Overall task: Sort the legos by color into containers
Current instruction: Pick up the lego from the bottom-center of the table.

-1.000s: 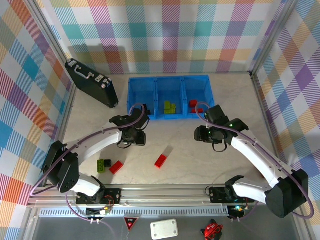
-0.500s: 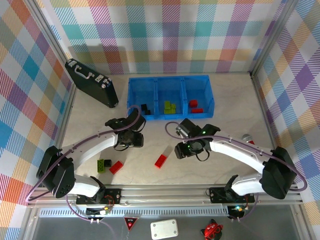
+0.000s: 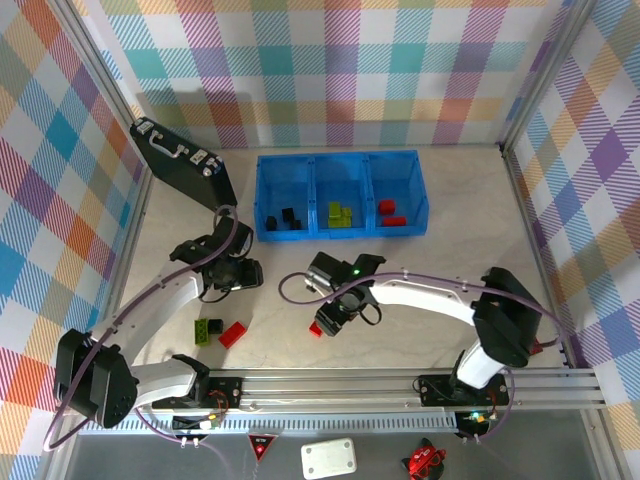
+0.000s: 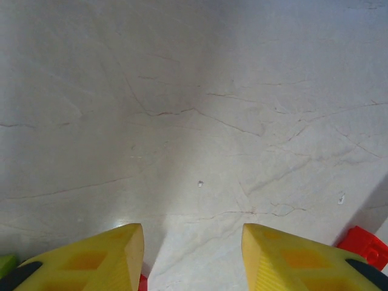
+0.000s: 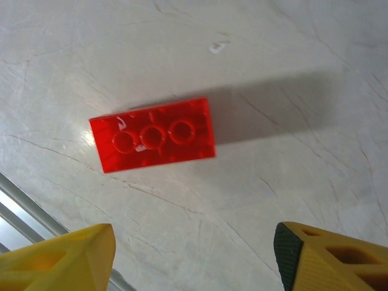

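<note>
Legos [image 3: 340,213] sit in the blue tray [image 3: 340,157] near the worktop's [image 3: 460,260] far edge. Your right claw [image 5: 194,260] is partly open over a red lego [image 5: 153,134] by the near edge, and your left claw [image 4: 194,254] is about half open.

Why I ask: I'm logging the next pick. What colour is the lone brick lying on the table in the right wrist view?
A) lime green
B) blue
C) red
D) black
C: the right wrist view shows a single red brick lying flat on the table, just ahead of the right gripper, whose yellow fingers stand apart.
</note>
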Tool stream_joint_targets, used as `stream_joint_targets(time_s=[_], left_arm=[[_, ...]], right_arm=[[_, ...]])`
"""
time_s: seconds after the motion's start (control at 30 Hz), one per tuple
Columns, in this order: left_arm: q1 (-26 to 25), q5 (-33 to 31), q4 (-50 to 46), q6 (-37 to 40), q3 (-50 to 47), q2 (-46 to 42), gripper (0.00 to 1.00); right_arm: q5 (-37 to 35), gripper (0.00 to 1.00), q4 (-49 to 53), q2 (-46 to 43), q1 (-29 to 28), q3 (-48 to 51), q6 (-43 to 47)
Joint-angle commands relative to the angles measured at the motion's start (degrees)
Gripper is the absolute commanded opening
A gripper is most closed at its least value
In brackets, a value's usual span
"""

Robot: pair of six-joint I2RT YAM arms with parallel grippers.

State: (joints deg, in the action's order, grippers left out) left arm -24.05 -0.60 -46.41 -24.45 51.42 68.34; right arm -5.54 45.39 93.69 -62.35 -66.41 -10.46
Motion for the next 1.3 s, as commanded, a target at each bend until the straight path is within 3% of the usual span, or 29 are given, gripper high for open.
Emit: stream_joint_targets(time_s=[0.0, 0.2, 0.37, 0.43, 0.87, 1.27], left_arm=[[1.3, 1.97, -1.93, 1.27, -0.76, -1.74, 0.47], [1.99, 2.53, -2.45, 1.4, -0.46, -2.48, 0.47], [2.34, 2.56, -2.98, 1.63, -0.1, -2.81, 0.47], [2.52, 2.75, -2.87, 1.6, -0.18, -2.85, 0.47], [2.78, 3.31, -2.89, 1.6, -0.19, -2.75, 0.47], [2.87, 2.86, -3.42, 1.42, 0.06, -3.09, 0.46]], right_arm=[[-1.53, 0.73, 2.38, 3.6, -2.21, -3.58, 3.52], [-2.8, 0.78, 3.81, 8.6, -4.58, -7.29, 4.91], [-3.31, 0.98, 4.52, 10.65, -4.67, -7.97, 5.37], [-3.5, 1.0, 4.47, 11.13, -4.71, -7.95, 5.37], [-3.47, 0.96, 2.82, 16.1, -4.71, -9.44, 5.57], [-3.07, 0.81, 3.04, 17.84, -4.71, -10.1, 5.11]])
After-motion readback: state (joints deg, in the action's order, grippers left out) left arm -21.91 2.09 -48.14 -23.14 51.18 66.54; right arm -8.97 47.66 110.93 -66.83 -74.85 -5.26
